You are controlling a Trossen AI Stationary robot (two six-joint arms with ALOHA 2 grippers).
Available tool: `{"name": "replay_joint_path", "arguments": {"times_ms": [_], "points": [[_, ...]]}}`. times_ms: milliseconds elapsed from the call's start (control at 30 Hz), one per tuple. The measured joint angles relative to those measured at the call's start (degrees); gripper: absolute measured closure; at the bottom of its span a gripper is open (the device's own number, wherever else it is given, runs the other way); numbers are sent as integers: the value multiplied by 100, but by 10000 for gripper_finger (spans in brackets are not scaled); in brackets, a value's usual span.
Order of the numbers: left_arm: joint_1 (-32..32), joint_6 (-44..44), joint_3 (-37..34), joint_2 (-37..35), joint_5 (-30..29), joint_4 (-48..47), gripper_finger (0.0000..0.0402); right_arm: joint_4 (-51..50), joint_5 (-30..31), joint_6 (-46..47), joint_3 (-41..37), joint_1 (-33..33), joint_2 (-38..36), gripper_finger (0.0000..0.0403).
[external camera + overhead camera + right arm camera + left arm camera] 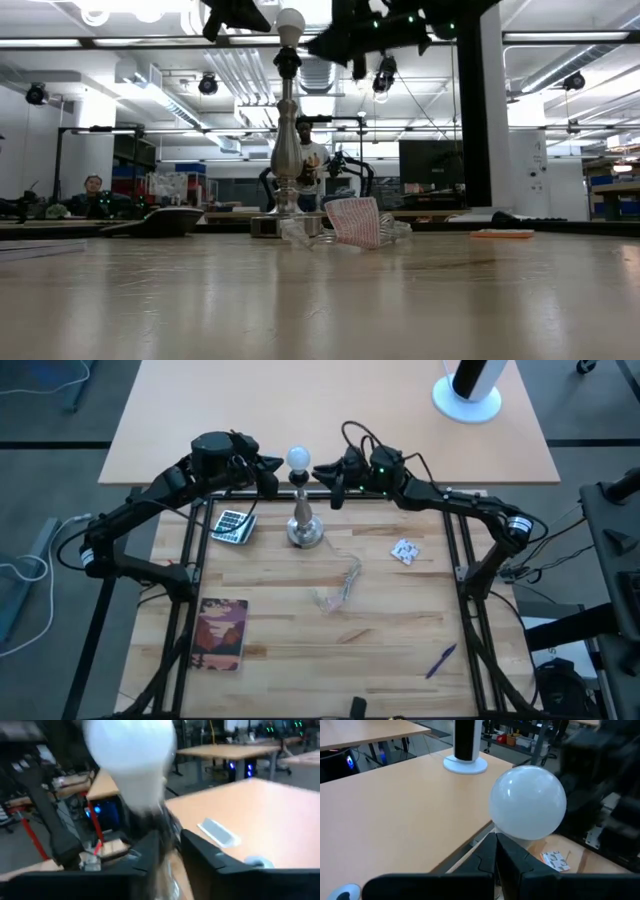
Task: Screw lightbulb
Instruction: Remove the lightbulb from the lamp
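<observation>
Wood slat table [380,630], me working at its far edge. Silver baluster lamp stand [304,523] upright there, lightbulb [298,458] seated on top in the black socket [288,62]. My left gripper [268,472] sits just beside the socket, fingers [492,862] pressed together, holding nothing. My right gripper [330,478] is at the socket from the other side, fingers [200,857] slightly parted just beside it; contact unclear.

Bulb judgement: light, frosted glass, slick, fragile. Take the globe at its widest part, soft pinch, no side load. Stand looks top-heavy, so brace the socket while twisting.

Clutter: book [221,632], calculator [232,525], clear wrapper [340,586], white packet [405,550], purple pen [441,659]. All well apart, nothing blocks. Main risk: my two grippers crowding each other.
</observation>
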Motion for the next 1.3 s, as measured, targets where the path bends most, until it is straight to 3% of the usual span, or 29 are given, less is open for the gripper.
{"name": "replay_joint_path", "arguments": {"times_ms": [233, 367, 600, 933, 1300], "points": [[2, 2, -1, 0, -3, 6, 401, -559, -10, -662, 776, 95, 171, 212], [2, 2, 1, 0, -11, 6, 401, -1146, 2, -663, 1175, 99, 392, 176], [2, 2, 1, 2, -17, -11, 401, -1117, -44, -1065, 1457, 190, 652, 136], [7, 2, -1, 4, -13, -40, 401, -1005, -44, -1186, 1670, 299, 896, 138], [0, -22, 0, 4, -9, -35, 401, -1248, 3, -1187, 2101, 309, 1056, 195]]}}
